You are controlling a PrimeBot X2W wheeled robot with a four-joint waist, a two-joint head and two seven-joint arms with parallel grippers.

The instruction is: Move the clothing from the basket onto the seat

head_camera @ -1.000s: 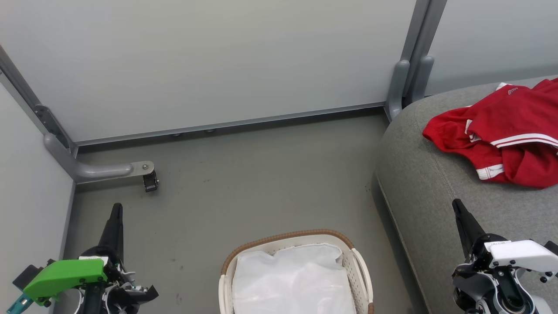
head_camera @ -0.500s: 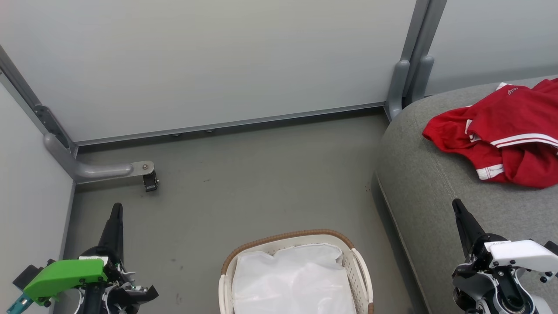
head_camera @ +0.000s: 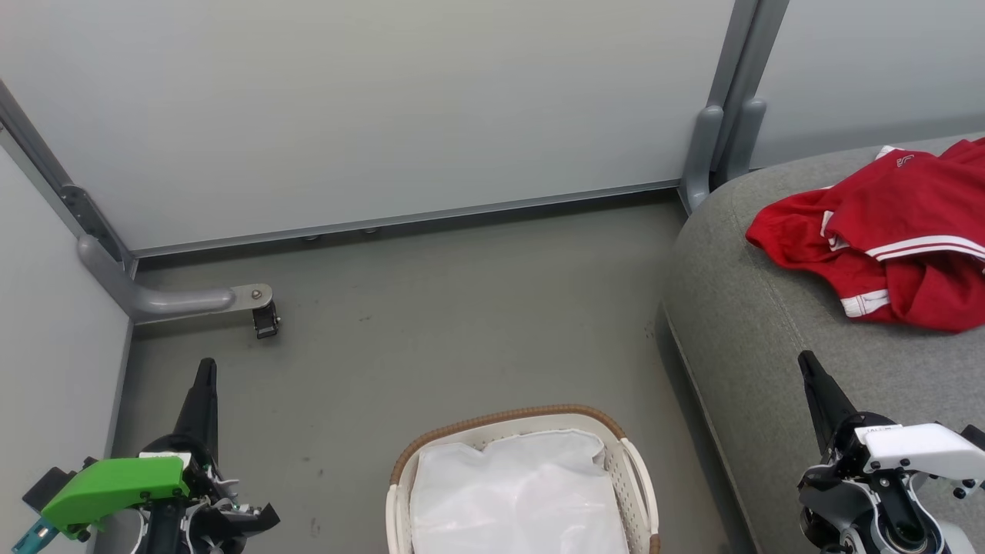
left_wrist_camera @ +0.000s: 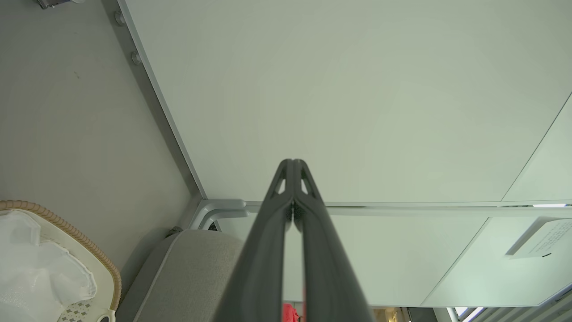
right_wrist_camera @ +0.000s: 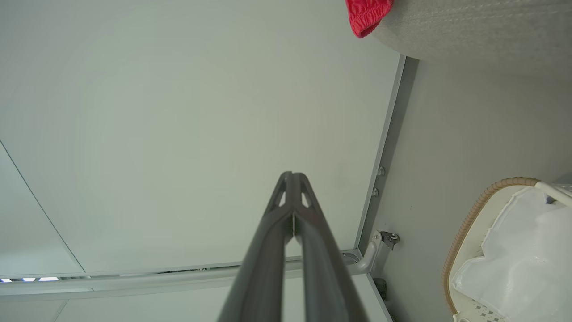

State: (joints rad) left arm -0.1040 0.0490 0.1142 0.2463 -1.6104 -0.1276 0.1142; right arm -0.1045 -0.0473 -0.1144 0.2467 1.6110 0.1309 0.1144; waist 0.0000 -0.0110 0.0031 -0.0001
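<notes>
The red clothing (head_camera: 893,235) with white stripes lies in a heap on the grey seat (head_camera: 769,323) at the right; a red edge of the clothing (right_wrist_camera: 368,15) also hangs over the seat in the right wrist view. The white basket (head_camera: 504,423) with a brown rim stands on the floor at the bottom centre, holding a plain white sheet (head_camera: 515,492). My left gripper (head_camera: 205,365) is shut and empty at the lower left, over the floor. My right gripper (head_camera: 806,359) is shut and empty at the lower right, above the seat's near part, below the clothing.
Pale partition panels (head_camera: 385,108) close off the back and left. A grey bracket foot with a small black caster (head_camera: 265,319) sits on the floor at the left. A grey post (head_camera: 719,146) stands by the seat's far corner. Grey floor (head_camera: 462,323) lies between basket and wall.
</notes>
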